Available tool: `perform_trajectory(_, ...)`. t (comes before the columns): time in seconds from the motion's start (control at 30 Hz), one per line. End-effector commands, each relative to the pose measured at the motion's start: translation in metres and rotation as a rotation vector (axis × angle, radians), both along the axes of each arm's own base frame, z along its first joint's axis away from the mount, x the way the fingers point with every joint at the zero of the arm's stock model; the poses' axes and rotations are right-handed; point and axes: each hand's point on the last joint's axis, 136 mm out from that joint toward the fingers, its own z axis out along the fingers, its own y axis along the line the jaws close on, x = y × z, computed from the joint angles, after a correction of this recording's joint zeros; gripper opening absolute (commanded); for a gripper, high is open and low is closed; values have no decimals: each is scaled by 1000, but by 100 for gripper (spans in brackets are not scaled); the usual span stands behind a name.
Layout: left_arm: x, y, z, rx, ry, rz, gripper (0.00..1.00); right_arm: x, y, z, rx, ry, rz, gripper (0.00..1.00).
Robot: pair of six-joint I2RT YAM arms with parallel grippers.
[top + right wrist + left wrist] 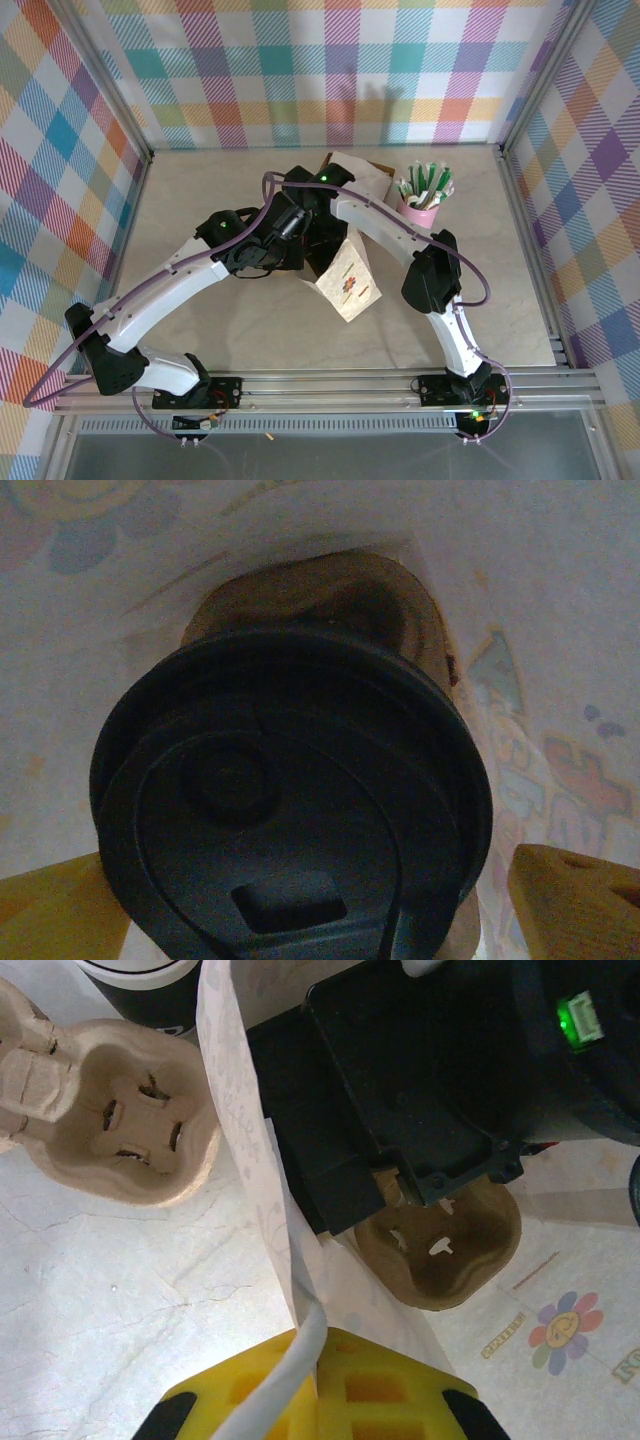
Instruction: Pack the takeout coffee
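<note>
The takeout coffee (290,810) is seen from above in the right wrist view. Its round black lid sits in a brown pulp carrier (400,600) inside the white paper bag (352,280). My right gripper (320,910) is open, with one yellow finger (575,900) clear of the lid on the right and the other finger low on the left. My left gripper (318,1345) is shut on the bag's upper edge (250,1160) and holds the mouth apart. The right arm (330,185) reaches down into the bag from behind.
A second pulp cup carrier (110,1110) lies on the table left of the bag. A dark cup with a white rim (140,970) stands beyond it. A pink cup of green-and-white sticks (422,200) stands at the back right. Checked walls enclose the table.
</note>
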Motion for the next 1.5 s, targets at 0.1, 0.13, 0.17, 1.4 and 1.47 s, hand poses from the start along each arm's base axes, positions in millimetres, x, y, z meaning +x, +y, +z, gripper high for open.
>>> perform_trajectory(0.1, -11, 10, 4, 30, 16, -7, 0, -10, 4, 19, 37, -3, -2, 95)
perform_trajectory(0.13, -11, 10, 4, 33, 18, -9, 0, -11, 5, 21, 45, -5, 2, 95)
perform_trajectory(0.17, -12, 9, 3, 34, 20, -11, 0, -12, 5, 23, 46, -7, 5, 95)
perform_trajectory(1.4, -10, 12, 8, 85, 16, -9, 0, -54, 24, 74, 278, 11, 60, 86)
perform_trajectory(1.47, -11, 12, 10, 86, 15, -12, 0, -56, 25, 73, 292, 18, 56, 85)
